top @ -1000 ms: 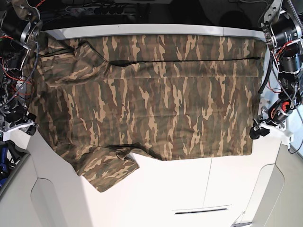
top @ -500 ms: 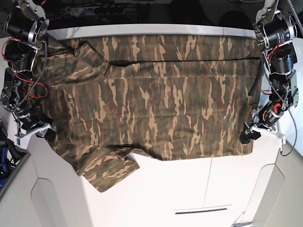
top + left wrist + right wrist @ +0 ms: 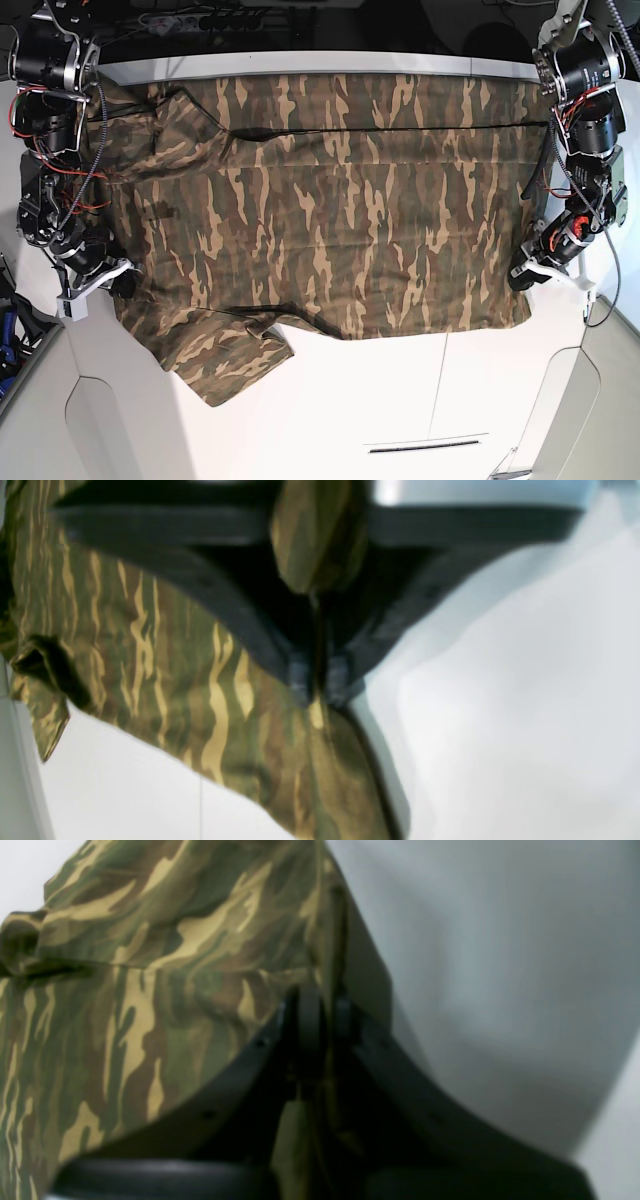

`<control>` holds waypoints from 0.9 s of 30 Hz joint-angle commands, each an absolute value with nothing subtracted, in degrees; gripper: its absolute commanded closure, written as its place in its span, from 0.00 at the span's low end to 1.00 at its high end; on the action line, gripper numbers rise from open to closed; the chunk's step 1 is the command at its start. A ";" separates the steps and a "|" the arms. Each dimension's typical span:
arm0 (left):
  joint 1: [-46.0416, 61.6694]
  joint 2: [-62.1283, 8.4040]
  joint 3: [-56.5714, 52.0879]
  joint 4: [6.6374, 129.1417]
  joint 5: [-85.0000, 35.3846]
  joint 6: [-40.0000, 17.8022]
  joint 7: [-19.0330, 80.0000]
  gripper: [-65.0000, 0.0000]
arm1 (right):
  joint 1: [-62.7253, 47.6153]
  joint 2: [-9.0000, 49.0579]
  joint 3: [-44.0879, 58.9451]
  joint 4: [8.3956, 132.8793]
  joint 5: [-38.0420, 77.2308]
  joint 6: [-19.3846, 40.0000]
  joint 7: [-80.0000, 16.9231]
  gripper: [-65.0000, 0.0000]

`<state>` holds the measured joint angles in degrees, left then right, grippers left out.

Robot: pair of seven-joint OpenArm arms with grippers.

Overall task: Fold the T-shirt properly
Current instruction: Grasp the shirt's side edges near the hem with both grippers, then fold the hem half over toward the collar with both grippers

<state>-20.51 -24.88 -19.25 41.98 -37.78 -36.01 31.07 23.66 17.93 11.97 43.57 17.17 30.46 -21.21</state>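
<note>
The camouflage T-shirt (image 3: 330,210) lies spread across the white table, with one sleeve (image 3: 230,365) sticking out at the front left and a fold line along its far part. My left gripper (image 3: 520,277) sits at the shirt's right front corner. In the left wrist view the left gripper (image 3: 318,682) is shut with the shirt's edge (image 3: 150,680) pinched between its fingers. My right gripper (image 3: 122,287) is at the shirt's left edge, above the sleeve. In the right wrist view the right gripper (image 3: 320,1015) is shut on the cloth (image 3: 125,990).
The white table (image 3: 400,400) shows bare in front of the shirt, with a narrow slot (image 3: 425,446) near the front edge. Both arm columns with loose wires stand at the far left (image 3: 50,90) and far right (image 3: 585,90) corners. Dark clutter lies at the left edge of the picture.
Both grippers have moved inward from beside the shirt onto its side edges. The right gripper has come down and in to the left edge; the left has closed in on the right corner.
</note>
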 commanded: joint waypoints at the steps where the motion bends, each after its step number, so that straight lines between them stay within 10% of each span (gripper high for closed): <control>1: -21.93 -25.78 -19.35 42.65 -38.35 -36.23 30.68 1.00 | 24.40 18.44 11.81 44.27 16.47 31.16 -22.94 1.00; 27: -14.50 -32.14 -19.53 70.78 -54.04 -40.00 54.74 1.00 | 19.59 25.19 12.03 66.96 31.75 32.42 -45.04 1.00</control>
